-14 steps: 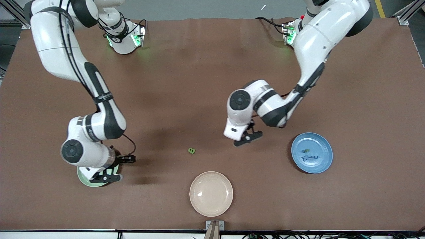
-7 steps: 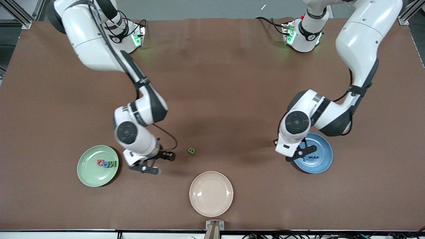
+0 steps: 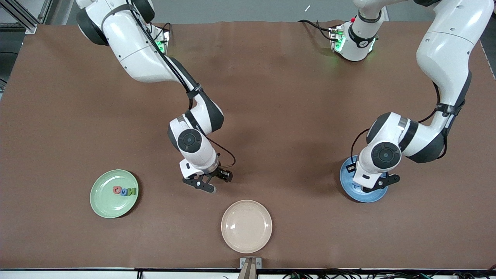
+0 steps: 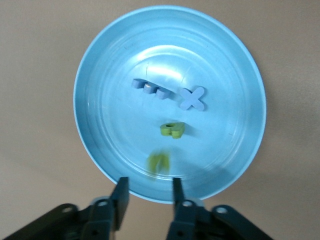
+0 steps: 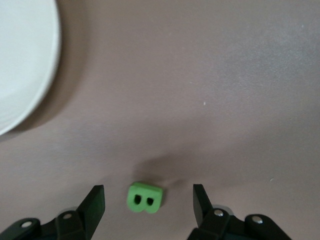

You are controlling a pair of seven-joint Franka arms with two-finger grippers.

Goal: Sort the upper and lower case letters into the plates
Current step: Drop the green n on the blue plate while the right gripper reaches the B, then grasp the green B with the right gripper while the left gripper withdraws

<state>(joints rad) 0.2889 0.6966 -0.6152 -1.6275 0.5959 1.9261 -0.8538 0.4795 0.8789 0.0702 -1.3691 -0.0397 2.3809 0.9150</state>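
My right gripper (image 3: 201,185) is open and low over the table, its fingers either side of a green B (image 5: 145,196); my right gripper (image 5: 148,193) does not touch it. The B is hidden in the front view. My left gripper (image 3: 379,184) is open and empty over the blue plate (image 3: 350,192). The blue plate (image 4: 107,130) holds a blue m (image 4: 150,89), a blue x (image 4: 193,98), a green q (image 4: 172,129) and a blurred green piece (image 4: 158,163) just off my left gripper (image 4: 149,183). The mint green plate (image 3: 101,201) holds a pink D (image 3: 116,189), a blue Q (image 3: 124,191) and a green N (image 3: 131,191).
A cream-beige plate (image 3: 246,226) lies near the front edge, between the two other plates and nearer the front camera than the B; its rim shows in the right wrist view (image 5: 20,65). The brown mat (image 3: 271,97) covers the table.
My right arm swung from over the green plate to over the B. My left arm moved from mid-table to over the blue plate, and a green piece now shows blurred on it.
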